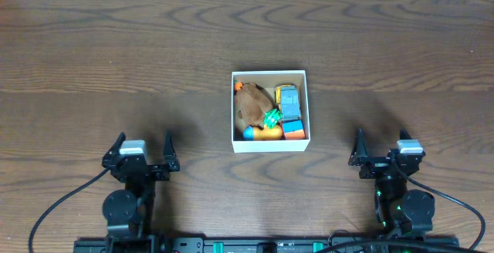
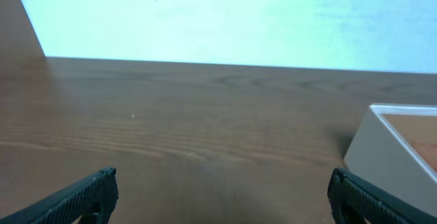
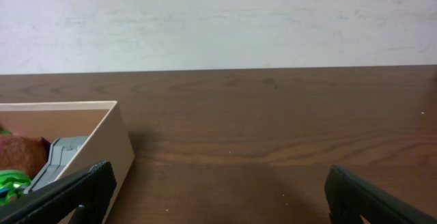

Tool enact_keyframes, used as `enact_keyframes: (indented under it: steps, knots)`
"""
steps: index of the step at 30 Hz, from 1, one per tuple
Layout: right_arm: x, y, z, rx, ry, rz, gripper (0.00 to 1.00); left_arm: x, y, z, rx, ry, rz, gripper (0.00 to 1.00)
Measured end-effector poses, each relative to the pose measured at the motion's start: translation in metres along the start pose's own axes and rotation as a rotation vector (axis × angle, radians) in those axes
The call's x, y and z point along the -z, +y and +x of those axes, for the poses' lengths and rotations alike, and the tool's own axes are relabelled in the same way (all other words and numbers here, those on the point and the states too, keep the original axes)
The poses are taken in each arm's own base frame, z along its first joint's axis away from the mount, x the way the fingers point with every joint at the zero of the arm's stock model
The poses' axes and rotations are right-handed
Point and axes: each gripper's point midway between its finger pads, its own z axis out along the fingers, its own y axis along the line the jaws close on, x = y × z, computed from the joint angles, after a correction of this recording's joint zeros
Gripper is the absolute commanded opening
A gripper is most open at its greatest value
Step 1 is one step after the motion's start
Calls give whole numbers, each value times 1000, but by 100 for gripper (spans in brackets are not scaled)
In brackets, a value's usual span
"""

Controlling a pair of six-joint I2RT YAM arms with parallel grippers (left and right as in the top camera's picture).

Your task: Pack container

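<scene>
The container (image 1: 269, 145), a shallow square white box with a tan inside, sits on a dark brown wooden table (image 1: 116, 68) whose grain runs in long wavy lines across its width. Inside the container lie a brown plush toy (image 1: 251, 102) on its left side, a grey and yellow toy car (image 1: 288, 100) on its right side, a small green piece (image 1: 272, 118) between them, and orange and blue pieces along its near wall. The left gripper (image 1: 143, 139) stands near the table's front edge, to the left of the container and nearer the robot; its jaws are spread wide with nothing between them. The right gripper (image 1: 384, 146) stands to the right of the container, also nearer the robot, jaws likewise parted and empty. In the left wrist view the left gripper (image 2: 222, 197) faces bare wood, with a corner of the container (image 2: 382, 156) at the right edge. In the right wrist view the container (image 3: 119, 149) shows at the left. Beyond the container, past the table's far edge, rises a plain pale wall (image 3: 218, 19).
</scene>
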Motion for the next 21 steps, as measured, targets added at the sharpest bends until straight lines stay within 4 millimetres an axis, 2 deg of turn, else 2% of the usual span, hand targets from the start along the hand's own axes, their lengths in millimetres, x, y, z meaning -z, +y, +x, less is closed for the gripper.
enact_keyframes:
  steps: [2,21]
  knots:
    - [0,0,0,0,1,0,99,-3,1,7,-1,-1,-3,98]
    - [0,0,0,0,0,0,99,-3,1,6,0,-5,-4,98]
